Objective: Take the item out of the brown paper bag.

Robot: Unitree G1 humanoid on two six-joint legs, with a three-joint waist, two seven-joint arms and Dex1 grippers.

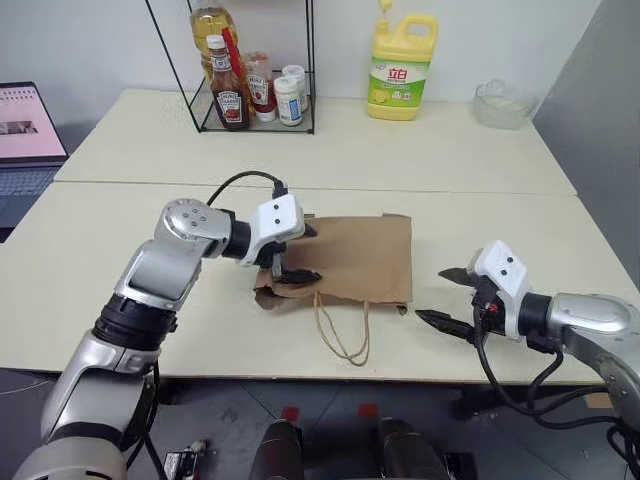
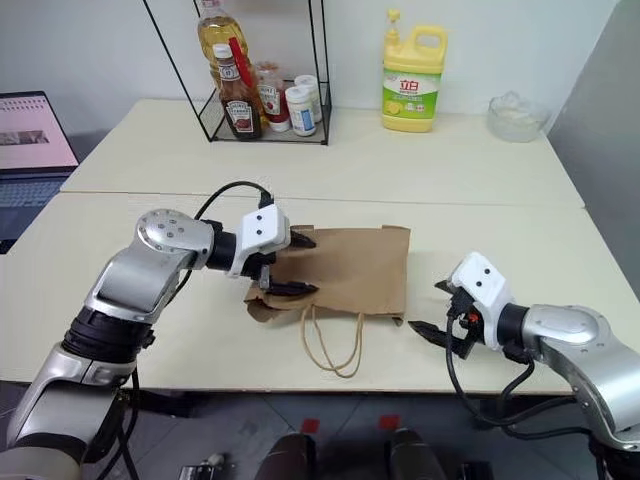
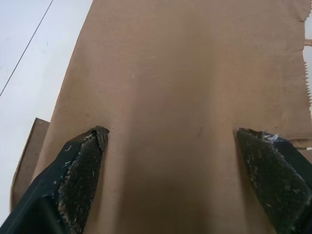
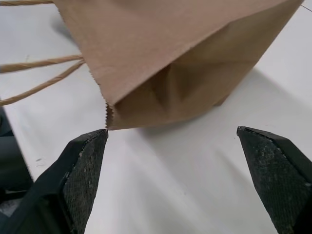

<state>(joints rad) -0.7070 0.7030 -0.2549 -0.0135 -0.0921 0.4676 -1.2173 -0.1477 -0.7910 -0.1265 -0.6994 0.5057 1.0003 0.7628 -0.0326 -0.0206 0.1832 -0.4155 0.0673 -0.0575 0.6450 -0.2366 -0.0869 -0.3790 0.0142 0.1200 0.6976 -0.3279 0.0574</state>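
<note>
Brown paper bag (image 1: 355, 258) lying flat, left hand (image 1: 296, 252) spread over it, right hand (image 1: 449, 297) spread beside

one brown paper bag (image 1: 355, 258), one yellow detergent jug (image 1: 402, 67), one clear bowl (image 1: 504, 103), one laptop (image 1: 28, 135) and two ketchup bottles (image 1: 229, 85) are counted.

I see a matt, creased kraft-brown paper bag (image 1: 355, 258) with thin, rough twine loop handles (image 1: 343, 328) trailing toward the near edge of the smooth, dull cream laminate tabletop (image 1: 130, 290). The black gripper fingers (image 3: 80, 178) look like hard rubber, scuffed and grainy at the tips. My arm shells read as brushed silver metal with glossy white plastic wrist housings. Along the far edge stand a glossy yellow plastic detergent jug (image 1: 401, 66) and a thin black wire rack (image 1: 250, 70).
</note>
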